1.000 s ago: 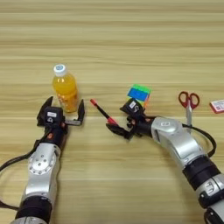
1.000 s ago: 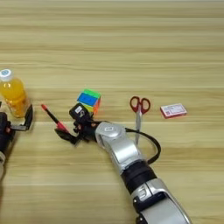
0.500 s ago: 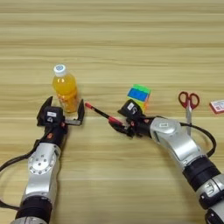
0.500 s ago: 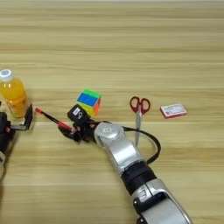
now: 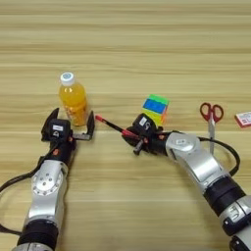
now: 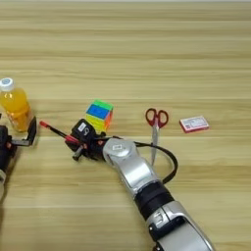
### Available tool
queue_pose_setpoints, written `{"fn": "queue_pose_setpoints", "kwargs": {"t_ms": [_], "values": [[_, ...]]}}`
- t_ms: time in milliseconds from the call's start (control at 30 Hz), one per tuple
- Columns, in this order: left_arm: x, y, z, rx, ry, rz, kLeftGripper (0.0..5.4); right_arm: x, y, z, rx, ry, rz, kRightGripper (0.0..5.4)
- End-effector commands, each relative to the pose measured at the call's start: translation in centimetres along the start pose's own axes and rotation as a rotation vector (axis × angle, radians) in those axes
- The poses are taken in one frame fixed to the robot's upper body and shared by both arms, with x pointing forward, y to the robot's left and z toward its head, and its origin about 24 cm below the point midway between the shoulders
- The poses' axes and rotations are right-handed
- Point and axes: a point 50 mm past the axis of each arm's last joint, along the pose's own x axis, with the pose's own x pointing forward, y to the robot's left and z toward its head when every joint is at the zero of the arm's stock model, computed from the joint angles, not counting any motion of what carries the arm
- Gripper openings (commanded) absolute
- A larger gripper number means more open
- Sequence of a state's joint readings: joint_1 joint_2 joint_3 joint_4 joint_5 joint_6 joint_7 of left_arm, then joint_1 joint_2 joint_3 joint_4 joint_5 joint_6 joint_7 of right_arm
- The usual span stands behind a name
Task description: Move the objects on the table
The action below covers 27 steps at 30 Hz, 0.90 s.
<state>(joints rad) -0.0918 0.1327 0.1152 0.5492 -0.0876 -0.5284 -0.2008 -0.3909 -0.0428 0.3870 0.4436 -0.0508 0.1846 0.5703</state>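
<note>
We see the right gripper [image 5: 133, 138] near the middle of the table [image 5: 147, 44], its jaws clamped on the pen [image 5: 113, 127]. The pen is held at a slant, its red cap pointing up and to the left toward the bottle [image 5: 72, 99], its other end lost among the black fingers. The bottle of orange drink stands upright on the left part of the table, white cap on top. The left gripper [image 5: 69, 125] sits just below the bottle with its jaws wide apart, one finger on either side of the bottle's base; we cannot tell whether either finger touches it. The pen's red tip lies just beside the right-hand finger [image 5: 90, 125] of that left gripper. A colourful cube [image 5: 156, 108] rests just above the right gripper. Further right lie red-handled scissors [image 5: 211, 122] and a small red card [image 6: 194, 124]
</note>
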Motion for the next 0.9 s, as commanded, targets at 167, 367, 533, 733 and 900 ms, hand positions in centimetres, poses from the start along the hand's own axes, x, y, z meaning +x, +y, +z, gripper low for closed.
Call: {"fn": "queue_pose_setpoints", "kwargs": {"t_ms": [167,367,533,733,900], "values": [[-0.1,0.2,-0.1,-0.007,0.012,0.008,5.4,-0.7,0.0,-2.7,0.024,0.112,-0.025,0.78],[-0.1,0.3,-0.1,-0.008,0.01,0.013,5.4,-0.8,0.0,-2.4,0.031,0.085,-0.033,0.78],[-0.1,0.3,-0.1,-0.008,0.011,0.012,5.4,-1.1,-0.2,-1.4,0.061,0.024,-0.052,0.78],[-0.1,0.4,-0.1,-0.008,0.011,0.013,5.4,-1.7,-0.8,-0.2,0.075,-0.031,-0.089,0.78],[-0.1,0.4,-0.1,-0.007,0.011,0.015,5.4,-2.7,-1.5,1.2,0.077,-0.087,-0.13,0.77]]}}
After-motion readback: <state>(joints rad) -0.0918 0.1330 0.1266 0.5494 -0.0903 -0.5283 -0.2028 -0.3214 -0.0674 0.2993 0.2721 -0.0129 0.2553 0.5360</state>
